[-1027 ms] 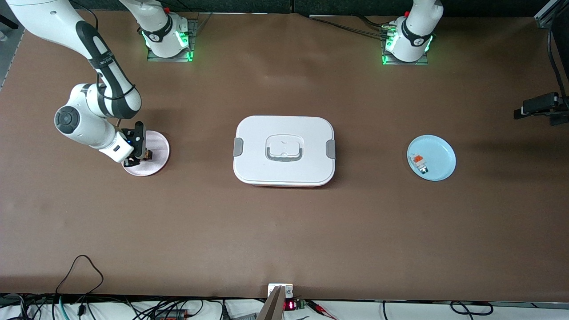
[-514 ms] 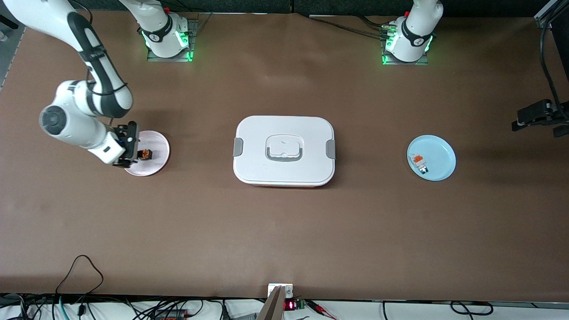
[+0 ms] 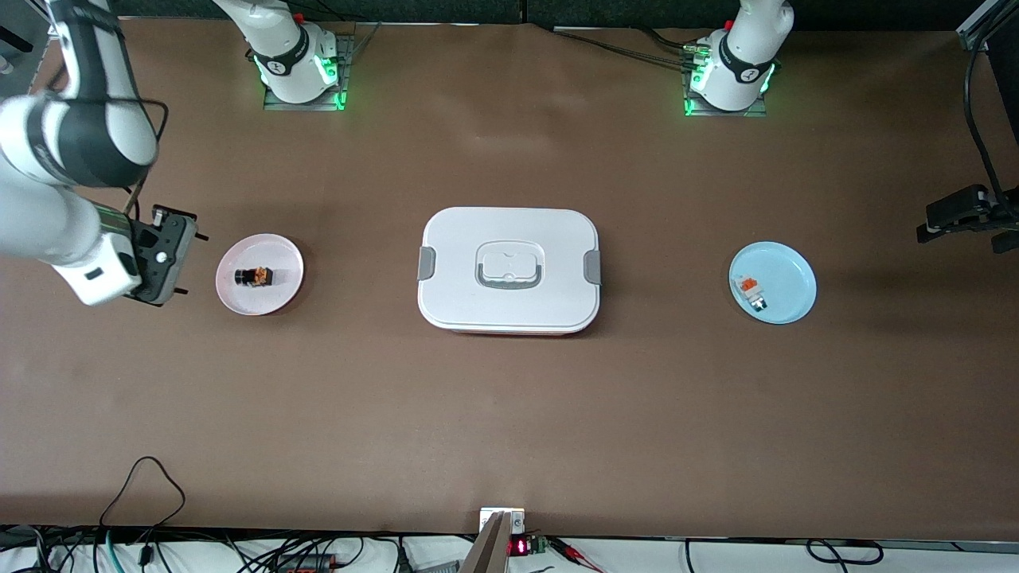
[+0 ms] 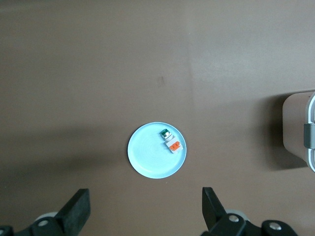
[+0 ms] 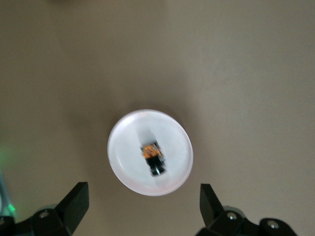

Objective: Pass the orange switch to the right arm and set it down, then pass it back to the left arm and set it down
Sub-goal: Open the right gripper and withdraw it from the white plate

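Observation:
The orange switch (image 3: 255,276) lies on its side on a small pink plate (image 3: 279,259), toward the right arm's end of the table. It also shows in the right wrist view (image 5: 153,157), on the same plate (image 5: 123,147). My right gripper (image 3: 169,259) is open and empty, up in the air over bare table beside the plate; in its wrist view (image 5: 142,202) the jaws stand wide apart. The white box (image 3: 509,269) sits mid-table. My left gripper (image 3: 959,208) is open and empty, high over the left arm's end of the table (image 4: 145,216).
A blue plate (image 3: 788,274) holding a small white block with orange tabs (image 3: 751,291) lies toward the left arm's end; the left wrist view shows the plate (image 4: 147,152) and the box's edge (image 4: 307,132). Cables run along the table's front edge.
My right gripper has lifted off the pink plate and drawn away toward the right arm's end of the table, leaving the switch on the plate. The left gripper barely shifted.

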You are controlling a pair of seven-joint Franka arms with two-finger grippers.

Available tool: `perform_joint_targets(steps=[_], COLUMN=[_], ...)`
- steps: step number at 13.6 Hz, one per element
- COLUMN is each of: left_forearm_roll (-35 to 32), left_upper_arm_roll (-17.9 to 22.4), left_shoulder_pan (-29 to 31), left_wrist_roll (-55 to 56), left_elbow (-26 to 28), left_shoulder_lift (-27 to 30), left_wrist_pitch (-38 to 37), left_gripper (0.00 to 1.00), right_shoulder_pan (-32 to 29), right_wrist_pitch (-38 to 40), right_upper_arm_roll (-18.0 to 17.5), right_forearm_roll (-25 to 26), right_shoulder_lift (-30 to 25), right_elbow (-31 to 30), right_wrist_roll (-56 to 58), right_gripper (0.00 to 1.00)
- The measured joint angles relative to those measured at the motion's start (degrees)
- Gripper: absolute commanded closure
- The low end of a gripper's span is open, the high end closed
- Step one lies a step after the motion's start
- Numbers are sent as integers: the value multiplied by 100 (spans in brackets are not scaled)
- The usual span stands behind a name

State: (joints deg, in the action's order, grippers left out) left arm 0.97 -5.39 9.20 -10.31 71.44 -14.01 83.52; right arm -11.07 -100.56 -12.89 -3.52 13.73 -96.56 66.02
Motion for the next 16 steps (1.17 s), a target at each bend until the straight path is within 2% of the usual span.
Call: perform_joint_targets(steps=[3, 6, 9, 11, 13, 16], left_forearm_roll=[0, 0, 0, 0, 0, 1], left_upper_arm_roll=[0, 0, -1, -22, -48, -58], left_shoulder_pan=[4, 5, 8, 6, 4, -15], left_wrist_roll=[9, 9, 11, 11, 25, 46], left_elbow=[33, 38, 54, 359, 1086, 1651], left_shoulder_lift=[-1, -1, 93, 404, 917, 1326], left_wrist_pitch=[0, -4, -127, 19, 505, 733], left_gripper=[0, 0, 0, 0, 0, 0], right_shoulder_pan=[108, 307, 323, 337, 538, 768], right_wrist_pitch=[470, 1070, 2176, 2623, 2691, 2741], right_upper_arm_roll=[-12, -16, 57, 269, 482, 785], right_forearm_roll=[-625, -716, -693, -397, 290, 666], right_shoulder_lift=[-79, -184, -298, -310, -366, -565], right_elbow=[466, 1019, 1725, 2053, 2142, 2079], right_wrist_roll=[-1904, -4210, -6166, -6764, -6868, -7004], right_gripper=[0, 0, 0, 0, 0, 0])
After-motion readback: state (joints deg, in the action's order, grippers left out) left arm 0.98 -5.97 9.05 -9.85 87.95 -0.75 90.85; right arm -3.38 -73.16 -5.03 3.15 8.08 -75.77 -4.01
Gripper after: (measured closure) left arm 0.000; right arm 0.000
